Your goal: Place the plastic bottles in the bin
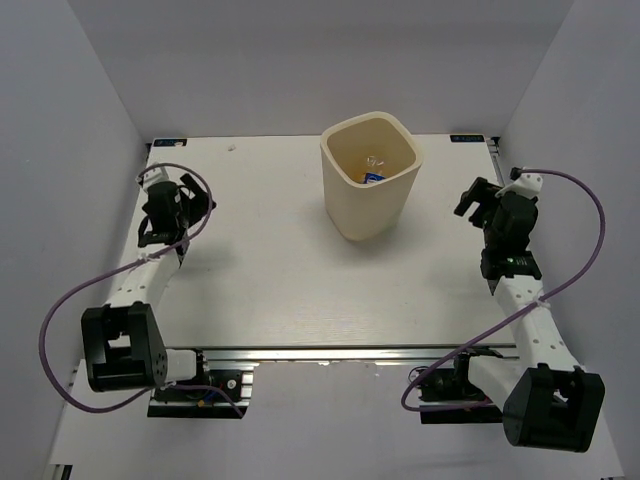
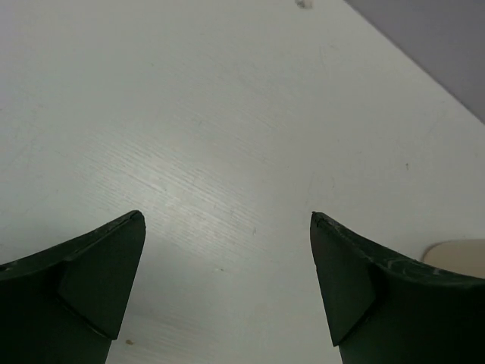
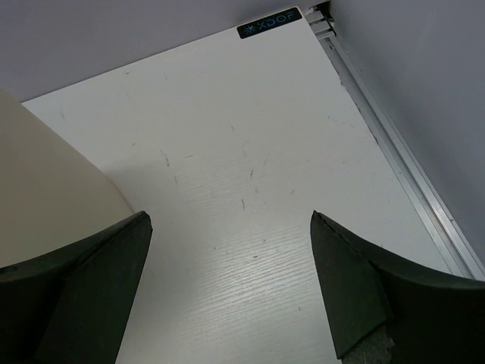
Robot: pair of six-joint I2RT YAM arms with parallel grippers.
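The cream bin (image 1: pixel 368 175) stands upright at the back middle of the white table. Inside it a clear plastic bottle with a blue label (image 1: pixel 372 176) shows at the bottom; other bottles are hidden. My left gripper (image 1: pixel 178 205) hovers at the table's left side, far from the bin, open with nothing between its fingers (image 2: pixel 227 220). My right gripper (image 1: pixel 480 200) hangs right of the bin, also open and empty (image 3: pixel 231 220). The bin's wall (image 3: pixel 45 189) fills the left of the right wrist view, and its rim (image 2: pixel 458 254) peeks in at the right of the left wrist view.
Grey walls enclose the table on three sides. A metal rail (image 3: pixel 394 152) runs along the table's right edge. A small fleck (image 1: pixel 232 147) lies near the back left corner. Purple cables loop beside both arm bases.
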